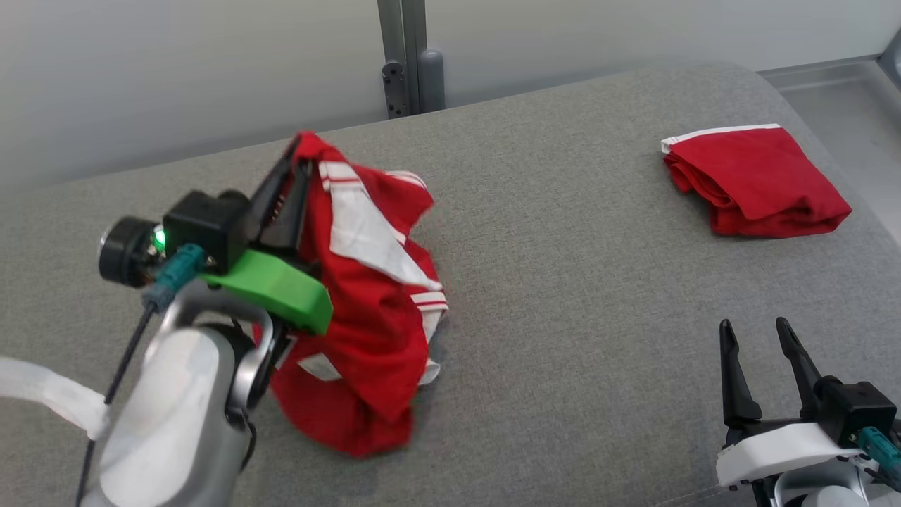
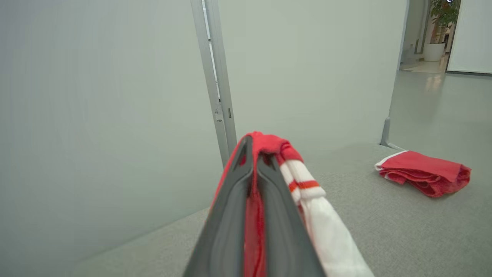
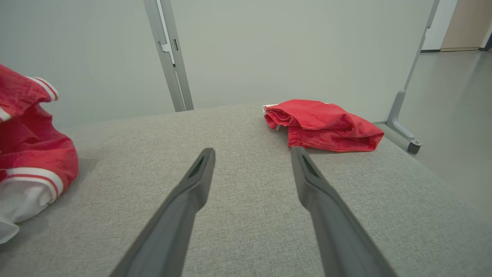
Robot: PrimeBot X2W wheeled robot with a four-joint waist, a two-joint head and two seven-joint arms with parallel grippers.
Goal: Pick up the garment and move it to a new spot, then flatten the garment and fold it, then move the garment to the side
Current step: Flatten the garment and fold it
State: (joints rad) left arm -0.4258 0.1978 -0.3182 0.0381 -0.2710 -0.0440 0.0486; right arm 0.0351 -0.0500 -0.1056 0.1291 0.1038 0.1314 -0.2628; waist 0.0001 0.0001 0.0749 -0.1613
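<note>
Garment (image 1: 380, 310) — pinched at one edge by left gripper (image 1: 295, 158), dangling over grey cushion (image 1: 563, 282); might slip free (thin hold), land crumpled; right gripper (image 1: 753, 327) spread, idle

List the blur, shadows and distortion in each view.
Head view: the held garment is smeared along its lower edge, with a soft shadow beneath; the folded garment is sharp. Left wrist view: the left gripper, close to the lens, looks soft. Right wrist view: wide-angle stretch makes the long dark prongs of the right gripper loom large.
</note>
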